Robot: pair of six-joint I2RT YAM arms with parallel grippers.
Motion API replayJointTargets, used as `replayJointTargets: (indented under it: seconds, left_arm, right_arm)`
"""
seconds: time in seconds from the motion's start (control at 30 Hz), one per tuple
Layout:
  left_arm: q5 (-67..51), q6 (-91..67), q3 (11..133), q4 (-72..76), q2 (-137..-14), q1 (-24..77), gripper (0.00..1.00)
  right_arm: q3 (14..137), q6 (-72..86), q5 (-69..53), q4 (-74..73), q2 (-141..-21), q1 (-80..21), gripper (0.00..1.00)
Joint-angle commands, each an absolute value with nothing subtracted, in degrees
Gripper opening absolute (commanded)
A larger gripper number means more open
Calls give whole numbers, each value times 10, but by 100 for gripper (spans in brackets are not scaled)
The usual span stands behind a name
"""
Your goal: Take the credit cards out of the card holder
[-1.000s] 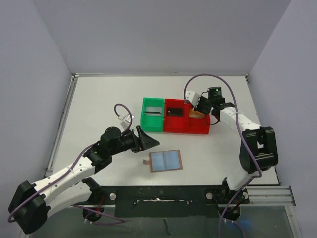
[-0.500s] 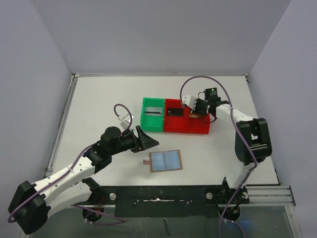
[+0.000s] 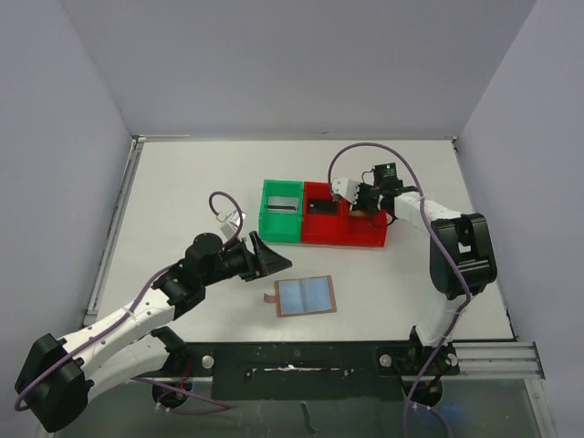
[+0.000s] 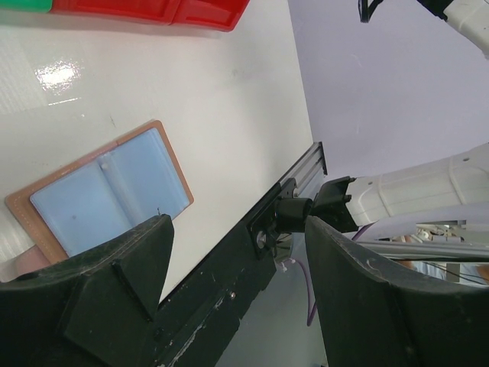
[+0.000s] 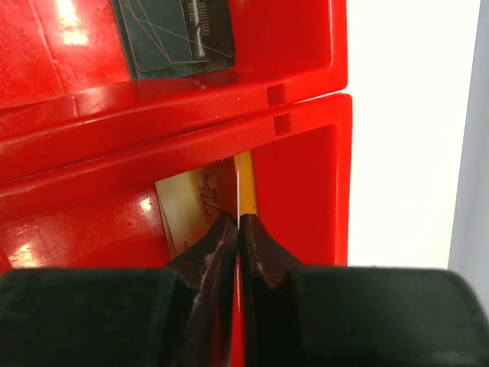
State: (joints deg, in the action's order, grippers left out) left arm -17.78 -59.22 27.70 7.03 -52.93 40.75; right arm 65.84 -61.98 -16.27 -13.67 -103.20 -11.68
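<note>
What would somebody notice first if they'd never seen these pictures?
Probably the bright red bins and green bin in the middle of the table, where the right hand pinches a thin card over a gold one inside the right-most red bin. Next, the wallet lying open and flat near the front, blue lining up, with the left hand open just to its left.

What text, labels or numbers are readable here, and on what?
"VIP", seemingly, seen sideways: on the gold card.
Small white print on the dark card in the red bin: too blurred to read.
No other text shows.
</note>
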Motion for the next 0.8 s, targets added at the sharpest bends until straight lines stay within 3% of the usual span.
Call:
replayJointTargets:
  seconds: [0.0, 0.2, 0.6, 0.77]
  left_arm:
    - [-175, -580, 299, 85, -525, 404, 67]
    - [-175, -581, 295, 84, -522, 403, 67]
    - [-180, -583, 293, 92, -527, 403, 67]
    - [-181, -584, 290, 93, -524, 402, 67]
  right_arm:
    - [675, -630, -162, -114, -1041, -122, 6]
    - [682, -629, -161, -130, -1050, -124, 7]
    - [690, -608, -159, -165, -1023, -122, 33]
    - [702, -580, -161, -166, -1011, -117, 35]
